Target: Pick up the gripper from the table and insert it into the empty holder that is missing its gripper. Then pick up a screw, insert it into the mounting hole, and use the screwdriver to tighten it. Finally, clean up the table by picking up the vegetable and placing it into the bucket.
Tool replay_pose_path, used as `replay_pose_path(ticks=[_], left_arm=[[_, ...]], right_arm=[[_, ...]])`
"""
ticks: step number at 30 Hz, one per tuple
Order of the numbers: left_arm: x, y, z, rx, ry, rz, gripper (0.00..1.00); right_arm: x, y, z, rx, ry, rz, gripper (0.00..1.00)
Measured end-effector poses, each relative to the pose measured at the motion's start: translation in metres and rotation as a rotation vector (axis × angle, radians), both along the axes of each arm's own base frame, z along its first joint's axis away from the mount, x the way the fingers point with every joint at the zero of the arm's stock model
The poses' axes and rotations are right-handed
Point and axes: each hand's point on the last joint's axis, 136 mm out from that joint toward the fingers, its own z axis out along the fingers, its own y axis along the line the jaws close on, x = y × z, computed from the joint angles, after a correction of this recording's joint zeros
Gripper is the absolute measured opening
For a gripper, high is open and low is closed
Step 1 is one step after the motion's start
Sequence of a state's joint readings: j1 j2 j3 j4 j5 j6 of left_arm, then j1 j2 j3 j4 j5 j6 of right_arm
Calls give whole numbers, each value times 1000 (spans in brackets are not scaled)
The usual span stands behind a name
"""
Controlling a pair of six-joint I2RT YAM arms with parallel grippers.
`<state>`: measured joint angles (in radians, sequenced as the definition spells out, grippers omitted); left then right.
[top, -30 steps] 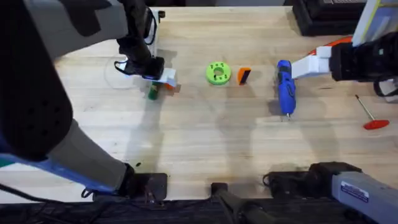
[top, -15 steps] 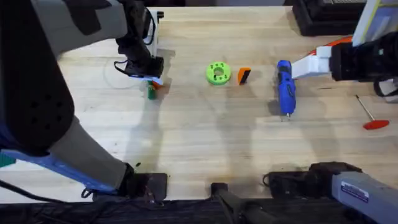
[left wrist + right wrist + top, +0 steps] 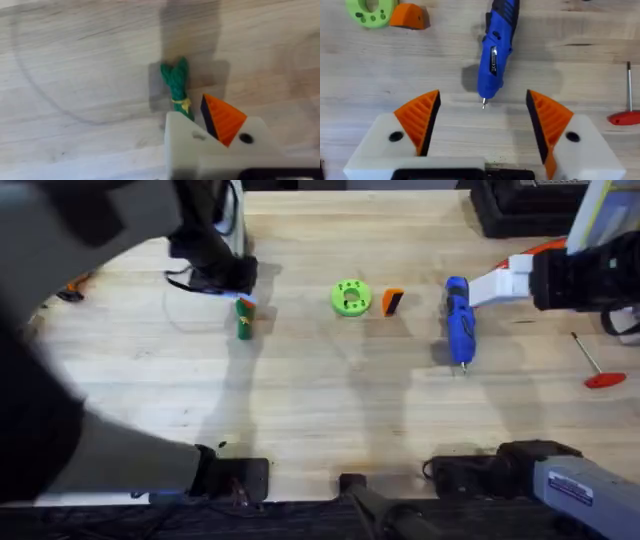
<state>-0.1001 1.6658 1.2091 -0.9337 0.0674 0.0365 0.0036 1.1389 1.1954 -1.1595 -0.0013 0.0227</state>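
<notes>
Right end effector (image 3: 482, 125), jaws spread wide, hangs just short of the screwdriver (image 3: 495, 52), placed to straddle it. Left end effector (image 3: 215, 145) carries one orange pad; its jaws are shut. The loose gripper (image 3: 393, 301) lies on the bench (image 3: 330, 410) beside the green disc (image 3: 351, 297); the vegetable (image 3: 244, 319) lies below the left arm.

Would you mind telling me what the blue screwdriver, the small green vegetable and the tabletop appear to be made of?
The blue pen-shaped screwdriver looks like glossy moulded plastic, with a short metal tip. The small green toy vegetable seems to be knitted or twisted yarn, judging by its ropy texture. The pale table looks like smooth finished wood, with visible grain and plank seams.
</notes>
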Motion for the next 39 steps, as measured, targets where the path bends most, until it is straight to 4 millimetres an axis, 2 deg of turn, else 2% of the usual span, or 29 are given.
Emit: replay_pose_path(ticks=[6, 8, 14, 19, 21, 23, 25, 27, 33, 39], left_arm=[[-18, 2, 77, -20, -192, 0, 3], [-27, 3, 95, -24, -238, 0, 3], [-46, 5, 138, -38, -380, 0, 3], [-55, 5, 158, -45, -453, -2, 17], [-57, 6, 161, -46, -463, -1, 292], [-57, 6, 161, -46, -465, 0, 627], [-57, 6, 161, -46, -463, 0, 920], [-57, 6, 161, -48, -461, 4, 980], [-61, 6, 158, -45, -440, 4, 986], [-80, 8, 146, -36, -351, 4, 985]], right_arm=[[0, 0, 0, 0, 0, 0, 991], [0, 0, 0, 0, 0, 0, 991], [0, 0, 0, 0, 0, 0, 991], [0, 0, 0, 0, 0, 0, 991], [0, 0, 0, 0, 0, 0, 991], [0, 0, 0, 0, 0, 0, 991], [0, 0, 0, 0, 0, 0, 991], [0, 0, 0, 0, 0, 0, 992], [0, 0, 0, 0, 0, 0, 992], [0, 0, 0, 0, 0, 0, 992]])
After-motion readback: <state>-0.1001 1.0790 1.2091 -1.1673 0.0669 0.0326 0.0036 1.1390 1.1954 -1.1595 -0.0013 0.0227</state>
